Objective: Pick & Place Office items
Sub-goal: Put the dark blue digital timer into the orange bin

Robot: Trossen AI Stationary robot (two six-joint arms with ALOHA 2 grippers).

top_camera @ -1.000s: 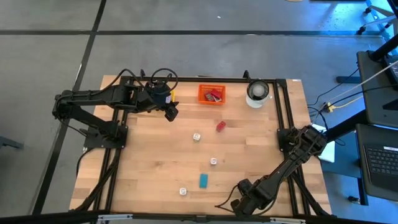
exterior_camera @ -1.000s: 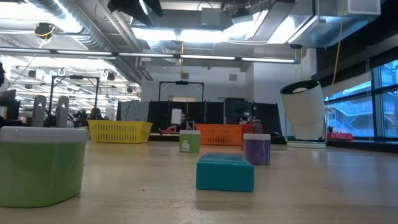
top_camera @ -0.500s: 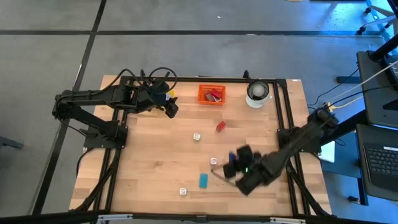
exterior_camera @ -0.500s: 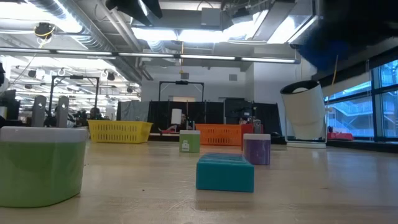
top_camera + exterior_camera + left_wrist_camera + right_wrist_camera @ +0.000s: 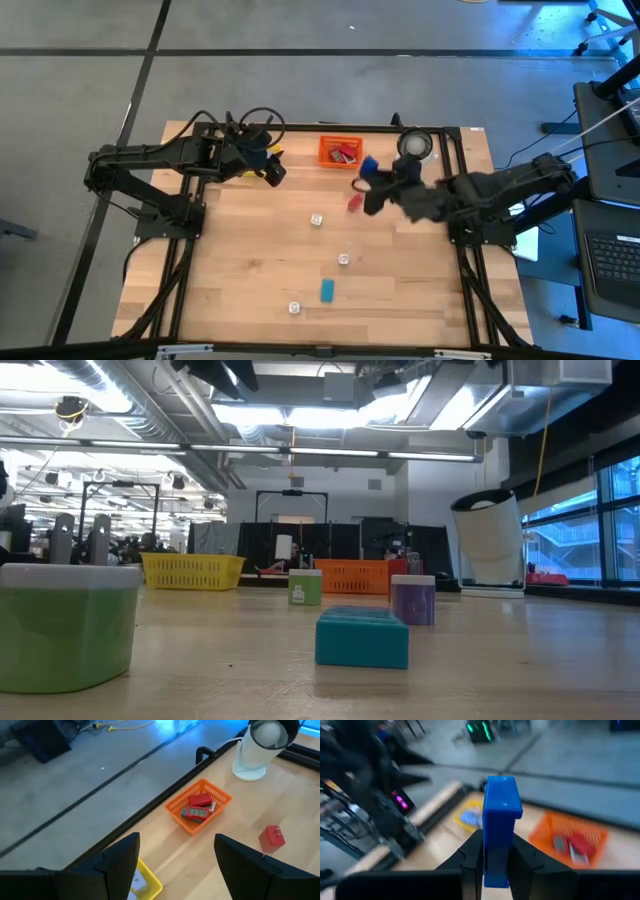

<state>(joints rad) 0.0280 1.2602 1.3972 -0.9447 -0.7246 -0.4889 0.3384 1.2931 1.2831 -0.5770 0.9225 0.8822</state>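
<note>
One blue block (image 5: 498,827) sits pinched upright in my right claw (image 5: 495,870), carried above the table (image 5: 250,270) near the orange tray (image 5: 340,152). Gripped only low down, it may tip or slip before release. My left claw (image 5: 175,865) waits wide open and empty, far left.

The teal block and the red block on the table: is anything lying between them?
Yes. In the high view, a small white cube sits between the teal block and the red block.

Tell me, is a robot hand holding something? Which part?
Yes. The right gripper pinches a blue block by its lower end, so most of it sticks up. The left gripper is open and holds nothing.
</note>
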